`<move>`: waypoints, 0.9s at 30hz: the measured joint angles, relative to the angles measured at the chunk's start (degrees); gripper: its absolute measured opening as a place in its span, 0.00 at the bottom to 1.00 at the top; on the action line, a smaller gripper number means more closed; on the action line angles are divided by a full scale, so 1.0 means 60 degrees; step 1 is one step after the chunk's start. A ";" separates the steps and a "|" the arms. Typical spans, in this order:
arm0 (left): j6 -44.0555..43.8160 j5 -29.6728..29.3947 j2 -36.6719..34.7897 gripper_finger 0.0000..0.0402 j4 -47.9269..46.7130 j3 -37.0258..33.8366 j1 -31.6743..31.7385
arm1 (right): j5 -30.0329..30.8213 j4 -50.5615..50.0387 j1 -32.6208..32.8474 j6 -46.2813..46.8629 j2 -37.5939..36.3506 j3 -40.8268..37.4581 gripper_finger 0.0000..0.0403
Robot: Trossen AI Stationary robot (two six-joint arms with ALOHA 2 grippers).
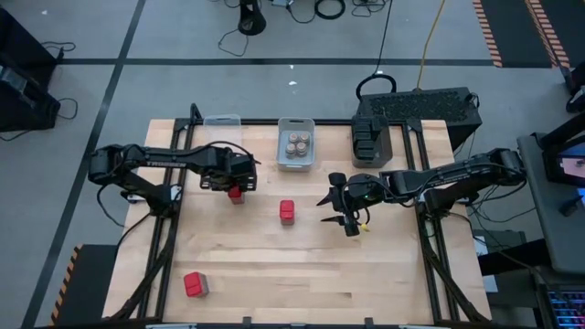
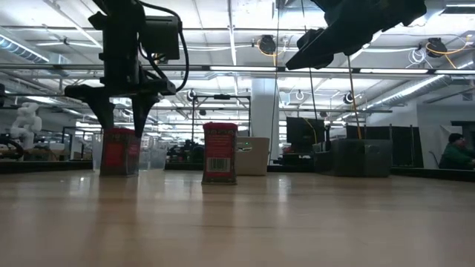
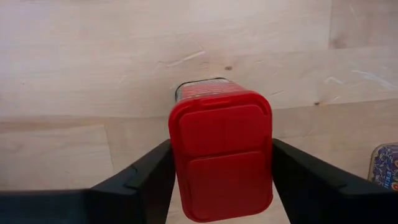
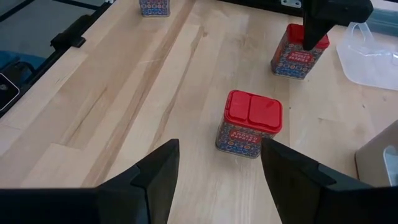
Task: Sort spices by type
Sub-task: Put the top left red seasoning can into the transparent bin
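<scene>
The left gripper point(image 1: 236, 190) stands over a red tin point(image 3: 221, 155) near the back left of the desk point(image 1: 274, 274), just in front of a clear bin point(image 1: 222, 122). Its fingers point(image 3: 140, 180) are on both sides of the tin, close to its walls, but it cannot be told if they press it; the tin stands on the desk. The right gripper point(image 1: 349, 219) hangs above the desk at the right of the middle, with its fingers point(image 4: 158, 168) half open and holding nothing. A second red tin point(image 1: 287, 212) stands upright in the middle, between the two grippers. A third red tin point(image 1: 195, 284) is at the front left, well apart. Round jars point(image 1: 296, 145) sit together in the grey bin point(image 1: 295, 124) at the back. A dark bin point(image 1: 372, 144) stands beside it.
</scene>
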 joint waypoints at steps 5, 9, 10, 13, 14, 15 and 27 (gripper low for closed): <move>0.0330 0.0005 -0.0004 0.58 0.0000 0.0000 0.0035 | -0.0004 -0.0002 0.0000 0.0000 0.0000 0.0000 0.52; 0.0739 0.0040 -0.0001 0.59 -0.0061 0.0047 0.0162 | -0.0001 -0.0004 -0.0002 0.0000 0.0000 0.0000 0.52; 0.0859 0.0036 0.0009 0.59 -0.0100 0.0109 0.0193 | -0.0003 -0.0004 0.0000 0.0000 0.0000 0.0000 0.52; 0.1080 0.0033 0.0004 0.58 -0.0042 0.0448 0.0223 | -0.0003 -0.0004 -0.0004 0.0000 0.0000 0.0000 0.52; 0.1210 0.0036 0.0004 0.58 -0.0048 0.0573 0.0226 | 0.0000 -0.0004 -0.0004 0.0000 0.0000 0.0000 0.52; 0.1250 0.0036 0.0007 0.58 -0.0151 0.0731 0.0226 | 0.0000 -0.0005 -0.0004 -0.0001 0.0000 0.0000 0.52; 0.2451 -0.0384 0.0001 0.57 -0.1900 0.3241 0.1072 | -0.0004 -0.0012 -0.0004 -0.0036 0.0000 0.0000 0.52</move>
